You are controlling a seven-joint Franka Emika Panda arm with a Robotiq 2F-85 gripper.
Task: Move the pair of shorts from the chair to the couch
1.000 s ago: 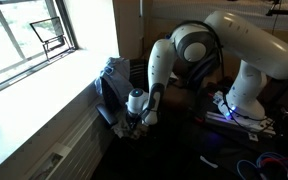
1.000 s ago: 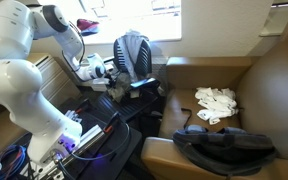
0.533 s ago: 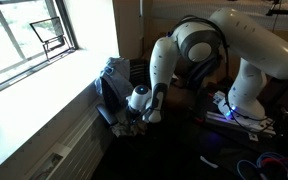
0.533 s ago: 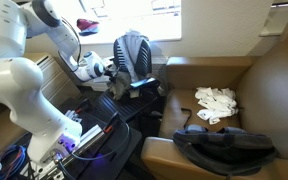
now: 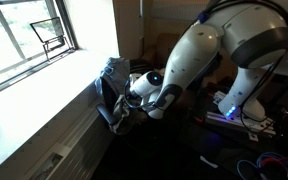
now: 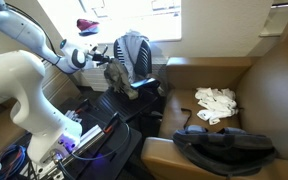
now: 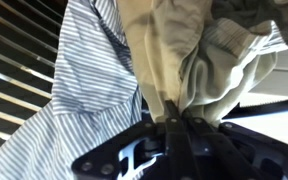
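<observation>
The pincer (image 7: pixel 174 128) is clenched on a fold of the beige pair of shorts (image 7: pixel 169 50). The shorts hang bunched straight ahead of its fingertips, draped over the dark chair (image 5: pixel 103 97). A blue-and-white striped garment (image 7: pixel 89 80) lies just beside the pincer, touching the shorts along one side.

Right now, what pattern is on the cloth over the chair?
Thin blue-grey and white stripes on the draped cloth, clearest in wrist view.
</observation>
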